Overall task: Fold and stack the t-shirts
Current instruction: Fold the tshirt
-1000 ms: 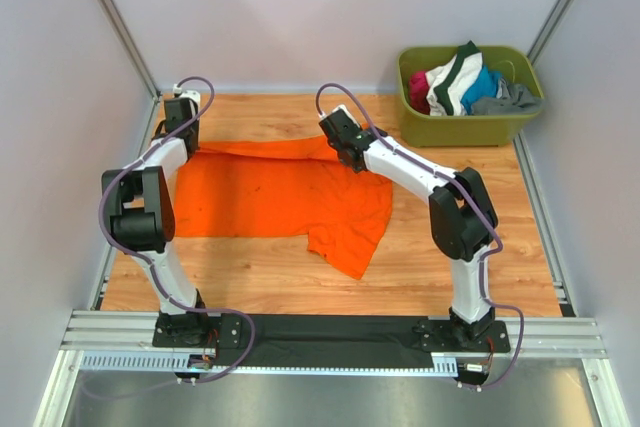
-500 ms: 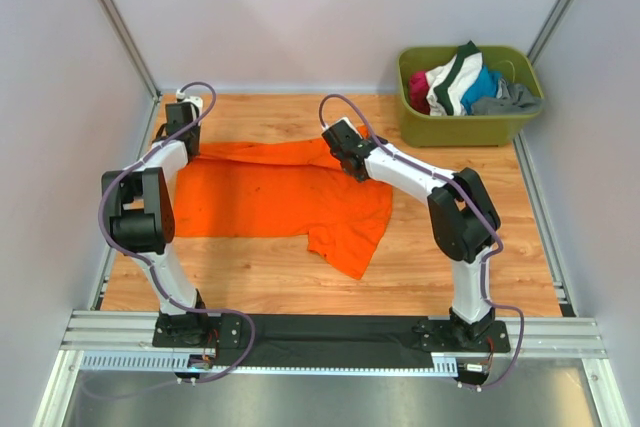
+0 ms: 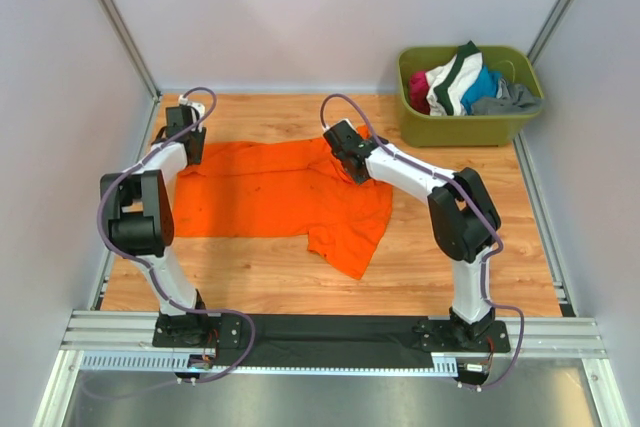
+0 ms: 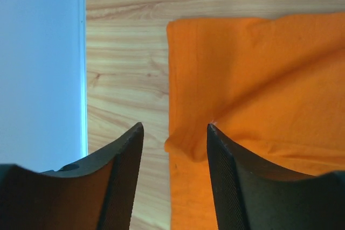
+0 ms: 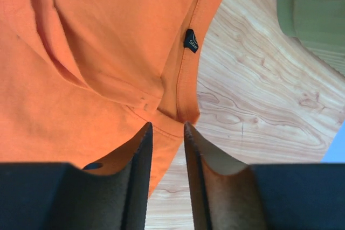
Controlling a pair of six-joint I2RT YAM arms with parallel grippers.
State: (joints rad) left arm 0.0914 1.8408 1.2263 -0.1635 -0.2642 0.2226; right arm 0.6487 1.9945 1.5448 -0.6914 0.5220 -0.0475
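An orange t-shirt (image 3: 270, 197), limp, light and easily wrinkled, is spread across the frame's middle on the wooden table (image 3: 450, 267). The left claw (image 4: 173, 132) is held open above its upper-left corner; the right claw (image 5: 167, 127), narrowly parted and empty, above the collar (image 5: 180, 87). Hems and corners are judged the best holds. Open wood is left below; a green tub (image 3: 470, 125) is set upper right.

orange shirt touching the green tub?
Apart. The top view shows a strip of bare table between the orange t-shirt and the olive tub; the right wrist view shows the same wood gap beside the collar.
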